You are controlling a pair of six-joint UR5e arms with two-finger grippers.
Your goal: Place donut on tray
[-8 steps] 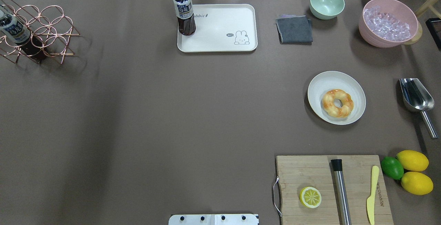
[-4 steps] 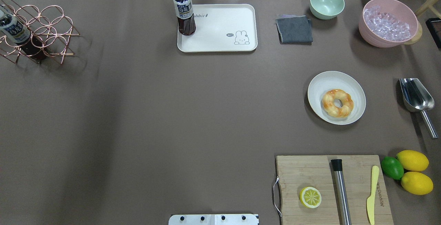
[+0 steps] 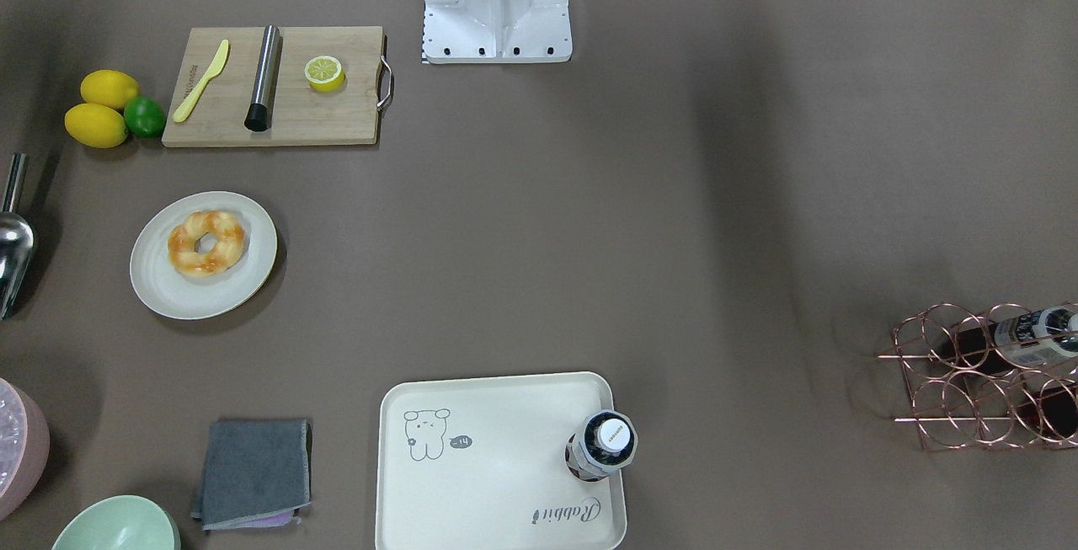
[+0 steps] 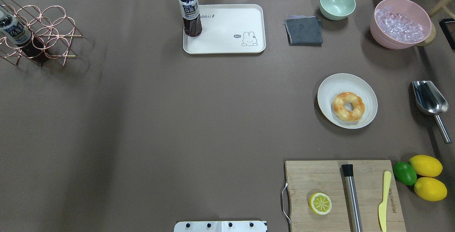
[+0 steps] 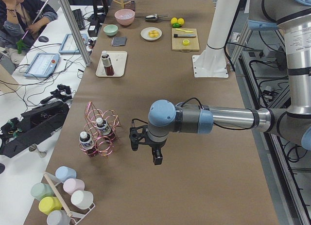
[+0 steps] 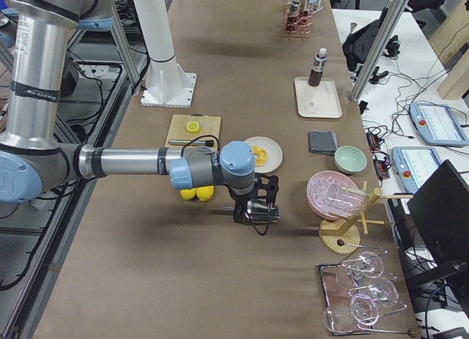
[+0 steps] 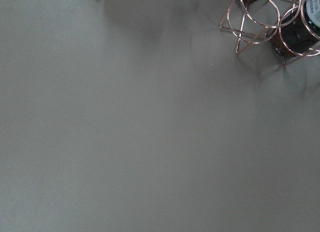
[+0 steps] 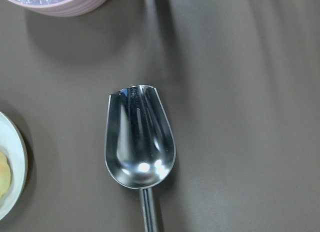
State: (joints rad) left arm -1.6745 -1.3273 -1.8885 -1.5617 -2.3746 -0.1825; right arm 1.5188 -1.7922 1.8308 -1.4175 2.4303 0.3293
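Note:
The donut (image 4: 348, 106), golden-orange with pale patches, lies on a round off-white plate (image 4: 330, 88) at the table's right; it also shows in the front view (image 3: 206, 242). The cream tray (image 4: 227, 29) with the grey cartoon drawing sits at the far middle and carries an upright bottle (image 4: 189, 11). My left gripper (image 5: 145, 151) shows only in the exterior left view, above the table near the copper rack. My right gripper (image 6: 255, 213) shows only in the exterior right view, above the metal scoop (image 8: 140, 144). Both look open.
A grey cloth (image 4: 304, 30), green bowl (image 4: 337, 3) and pink bowl of ice (image 4: 401, 22) stand at the far right. A cutting board (image 4: 320, 178) with lemon half, muddler and knife is at the near right, lemons and a lime (image 4: 423, 177) beside it. A copper rack (image 4: 39, 33) is far left.

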